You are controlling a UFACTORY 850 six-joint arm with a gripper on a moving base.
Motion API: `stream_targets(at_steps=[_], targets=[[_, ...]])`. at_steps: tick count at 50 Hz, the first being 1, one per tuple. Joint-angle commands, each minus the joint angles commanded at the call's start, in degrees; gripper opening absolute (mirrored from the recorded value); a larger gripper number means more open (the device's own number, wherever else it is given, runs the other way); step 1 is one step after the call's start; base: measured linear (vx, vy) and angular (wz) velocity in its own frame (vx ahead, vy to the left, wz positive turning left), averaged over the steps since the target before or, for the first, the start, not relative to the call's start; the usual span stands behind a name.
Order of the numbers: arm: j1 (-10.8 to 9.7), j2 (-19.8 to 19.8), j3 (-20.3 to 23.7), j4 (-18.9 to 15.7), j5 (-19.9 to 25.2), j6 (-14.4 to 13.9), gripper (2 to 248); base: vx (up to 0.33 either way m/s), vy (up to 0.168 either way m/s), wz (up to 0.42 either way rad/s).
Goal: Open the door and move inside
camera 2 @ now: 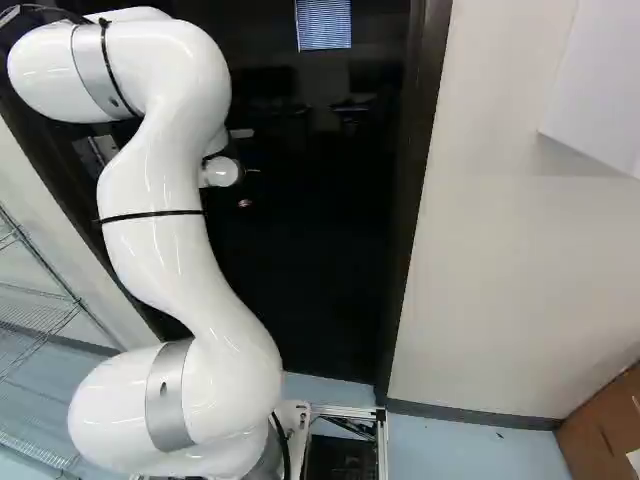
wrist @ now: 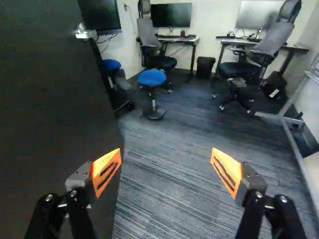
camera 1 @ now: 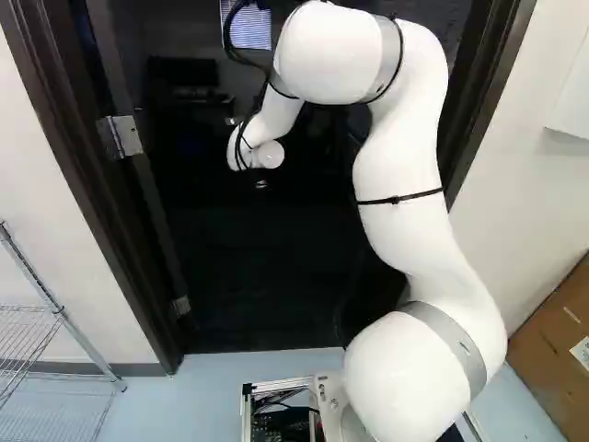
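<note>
We see the door (wrist: 45, 99), flat and black with one silver handle (wrist: 85, 34), standing open beside our claw (wrist: 165, 162), released, its two fingers wide apart. Past the door's edge lie open carpet (wrist: 164, 144), two blue stools (wrist: 151, 77), two chairs (wrist: 276, 41), two benches (wrist: 193, 40).

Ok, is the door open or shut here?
Open: the door stands swung aside, and the room's carpet shows past its edge.

The white arm (camera 1: 400, 184) curves up and reaches forward, its black gripper (wrist: 165, 172) spread wide, orange pads (wrist: 106, 172) apart.
</note>
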Motion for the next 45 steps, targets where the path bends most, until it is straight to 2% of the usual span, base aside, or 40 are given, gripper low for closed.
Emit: stream_targets(at_steps=[45], targets=[[-5.8,6.8,8.7,-1.7,0.0,0.0,247,0.000,0.000,0.000]])
